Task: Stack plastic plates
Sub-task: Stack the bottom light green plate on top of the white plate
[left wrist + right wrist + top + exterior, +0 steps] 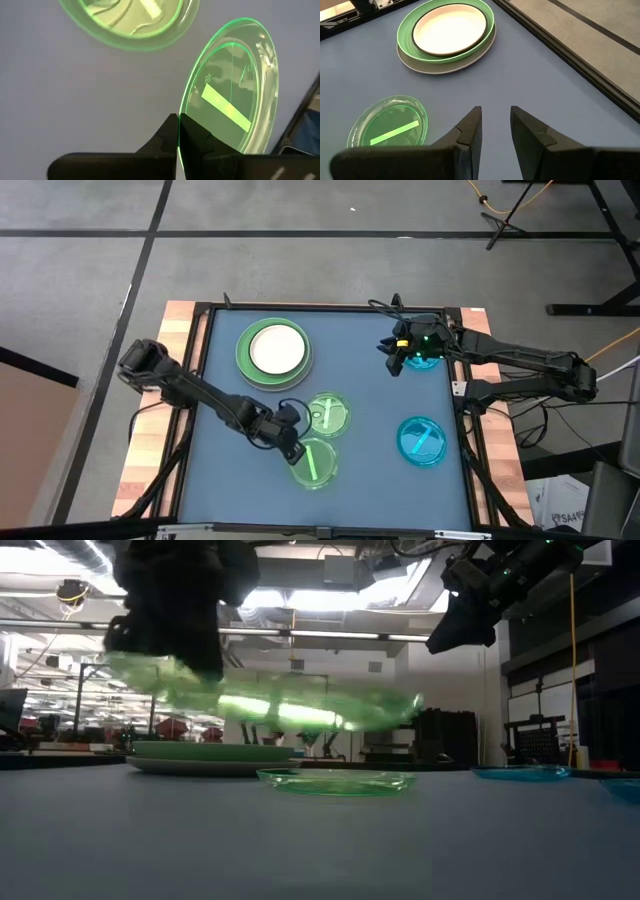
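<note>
Green translucent plate (227, 95) clamped by rim in left gripper (178, 131), lifted off table.

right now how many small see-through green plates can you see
2. One green plate lies flat on the table near the middle. The other green plate is lifted off the table, pinched at its rim by the left gripper. None seem hidden.
</note>
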Motion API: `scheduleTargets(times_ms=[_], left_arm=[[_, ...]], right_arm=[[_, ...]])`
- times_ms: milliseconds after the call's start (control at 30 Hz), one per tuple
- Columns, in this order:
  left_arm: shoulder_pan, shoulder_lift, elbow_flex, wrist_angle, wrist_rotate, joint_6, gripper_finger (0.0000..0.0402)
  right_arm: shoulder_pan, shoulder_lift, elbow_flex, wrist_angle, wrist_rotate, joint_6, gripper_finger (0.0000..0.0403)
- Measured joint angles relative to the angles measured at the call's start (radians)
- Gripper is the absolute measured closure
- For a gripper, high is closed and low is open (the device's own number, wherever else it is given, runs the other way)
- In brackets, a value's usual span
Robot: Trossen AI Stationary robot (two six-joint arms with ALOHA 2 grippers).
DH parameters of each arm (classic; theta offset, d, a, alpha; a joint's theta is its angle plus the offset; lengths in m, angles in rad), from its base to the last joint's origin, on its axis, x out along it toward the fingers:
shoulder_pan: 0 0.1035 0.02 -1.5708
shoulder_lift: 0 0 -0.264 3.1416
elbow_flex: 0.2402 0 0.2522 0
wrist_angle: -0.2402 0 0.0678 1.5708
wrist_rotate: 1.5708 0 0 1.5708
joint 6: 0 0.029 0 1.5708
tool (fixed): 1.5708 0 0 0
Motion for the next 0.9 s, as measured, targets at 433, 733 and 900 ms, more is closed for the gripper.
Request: scheduleTargets(times_ms=[433,733,900], left_arm=[[0.191,-0.147,0.0,-0.022,0.072,0.171,0.0401],[0.371,-0.221,0.0,-0.062,0.078,0.281,0.0401],[0.479,-0.242,0.001,-0.09,0.134,0.369,0.0401]], right_arm=[[0.0,0.0,0.0,-0.001,0.0,-0.001,0.0311],[0.001,0.0,0.0,0.0,0.0,-0.02,0.0311],[0.0,0.0,0.0,-0.003,0.0,-0.02,0.0311]])
